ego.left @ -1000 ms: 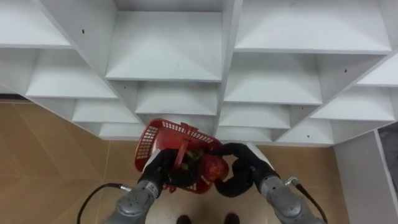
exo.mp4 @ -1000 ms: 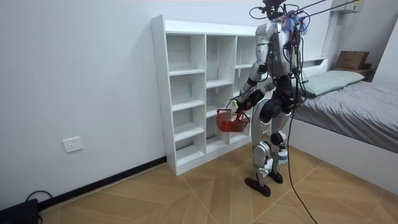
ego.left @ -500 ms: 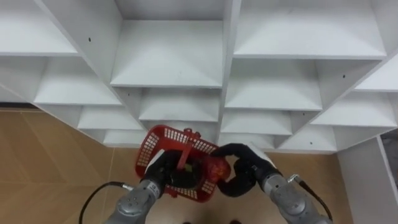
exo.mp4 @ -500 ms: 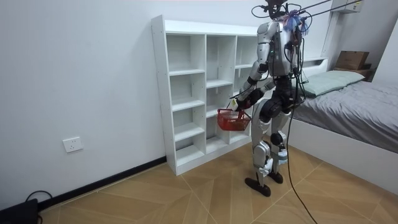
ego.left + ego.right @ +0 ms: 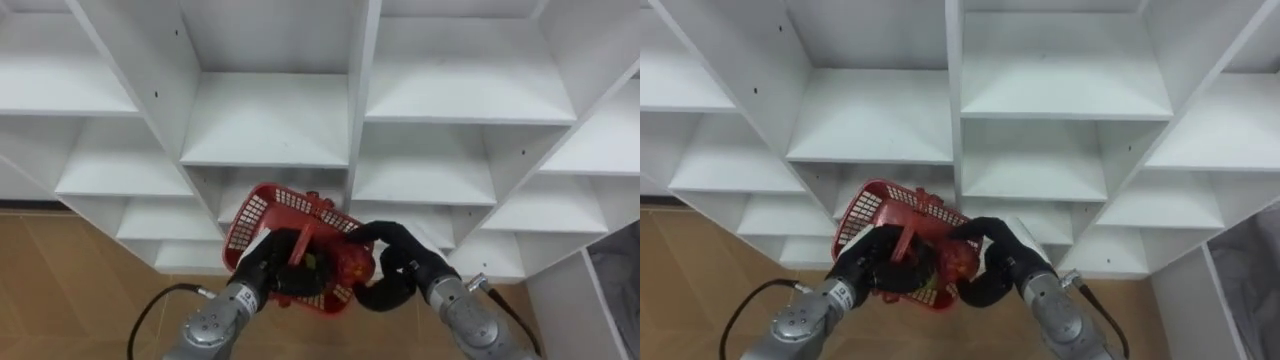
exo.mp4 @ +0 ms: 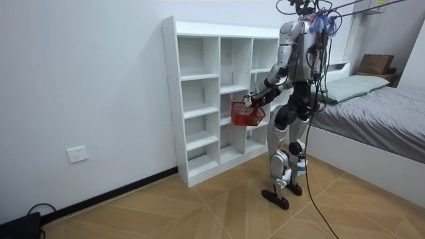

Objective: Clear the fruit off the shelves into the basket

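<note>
Fingers curled round a red fruit (image 5: 352,266), probably an apple, the right hand (image 5: 402,264) holds it over the red basket (image 5: 262,208); left hand (image 5: 268,266) clamps the handle (image 5: 300,244). Best lower it well inside, basket level, before releasing

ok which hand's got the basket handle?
The left hand: its fingers curl round the handle of the red basket. The right hand instead grips a red fruit at the rim.

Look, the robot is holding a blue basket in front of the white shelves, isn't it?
Not blue: the left eye view shows the basket is red. The left hand holds it in front of the white shelves, the right hand curled round a red fruit.
</note>
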### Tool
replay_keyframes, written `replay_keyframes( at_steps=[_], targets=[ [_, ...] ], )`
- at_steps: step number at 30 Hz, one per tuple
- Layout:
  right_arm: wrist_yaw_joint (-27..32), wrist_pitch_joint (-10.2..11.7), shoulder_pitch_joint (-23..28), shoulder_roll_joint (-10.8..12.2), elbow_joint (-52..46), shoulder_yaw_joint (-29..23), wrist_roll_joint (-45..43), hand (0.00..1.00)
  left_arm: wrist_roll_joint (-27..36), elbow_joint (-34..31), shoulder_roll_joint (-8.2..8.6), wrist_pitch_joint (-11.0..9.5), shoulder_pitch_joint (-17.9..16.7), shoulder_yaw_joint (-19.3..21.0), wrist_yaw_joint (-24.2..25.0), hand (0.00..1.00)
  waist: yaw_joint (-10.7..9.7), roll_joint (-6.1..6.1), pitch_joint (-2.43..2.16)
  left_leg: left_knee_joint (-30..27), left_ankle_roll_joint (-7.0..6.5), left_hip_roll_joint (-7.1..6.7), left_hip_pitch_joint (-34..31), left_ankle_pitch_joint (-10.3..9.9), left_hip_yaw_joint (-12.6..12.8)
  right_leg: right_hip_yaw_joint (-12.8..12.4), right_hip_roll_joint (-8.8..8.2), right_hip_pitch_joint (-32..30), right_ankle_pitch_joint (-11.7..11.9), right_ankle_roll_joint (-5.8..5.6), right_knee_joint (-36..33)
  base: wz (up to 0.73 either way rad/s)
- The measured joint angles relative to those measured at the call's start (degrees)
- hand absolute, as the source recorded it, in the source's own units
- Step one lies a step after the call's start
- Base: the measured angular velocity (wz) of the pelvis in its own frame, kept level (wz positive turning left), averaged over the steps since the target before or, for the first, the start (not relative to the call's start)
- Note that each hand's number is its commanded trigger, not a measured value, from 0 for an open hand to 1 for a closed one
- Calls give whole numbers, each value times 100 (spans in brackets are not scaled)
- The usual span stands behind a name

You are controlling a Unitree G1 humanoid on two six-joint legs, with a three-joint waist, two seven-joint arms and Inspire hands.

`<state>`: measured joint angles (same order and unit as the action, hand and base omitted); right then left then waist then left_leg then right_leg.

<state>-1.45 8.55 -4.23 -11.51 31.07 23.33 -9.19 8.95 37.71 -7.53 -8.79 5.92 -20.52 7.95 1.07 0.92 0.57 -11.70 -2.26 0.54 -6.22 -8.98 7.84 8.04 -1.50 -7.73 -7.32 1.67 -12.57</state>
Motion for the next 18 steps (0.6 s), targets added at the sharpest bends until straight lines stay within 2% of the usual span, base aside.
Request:
replay_keyframes(
  at_steps=[5,9,18],
  targets=[
    [-66,-6,62,0,-216,-53,-56,100,-91,-499,-110,9,-216,24,37,100,-45,37,-1,96,0,-8,206,0,6,-5,6,202,1,-8,86,-1],
    [-158,-58,107,2,-296,-99,-245,100,-99,-546,-219,14,-223,21,188,100,-60,105,9,107,8,-12,310,-6,6,-11,8,327,-5,-18,140,0],
    [-269,-92,113,10,-303,-77,-476,100,-189,-875,-226,20,-225,-6,436,100,-65,119,7,142,12,-8,421,-12,4,-24,22,441,10,-27,191,0]
  ],
)
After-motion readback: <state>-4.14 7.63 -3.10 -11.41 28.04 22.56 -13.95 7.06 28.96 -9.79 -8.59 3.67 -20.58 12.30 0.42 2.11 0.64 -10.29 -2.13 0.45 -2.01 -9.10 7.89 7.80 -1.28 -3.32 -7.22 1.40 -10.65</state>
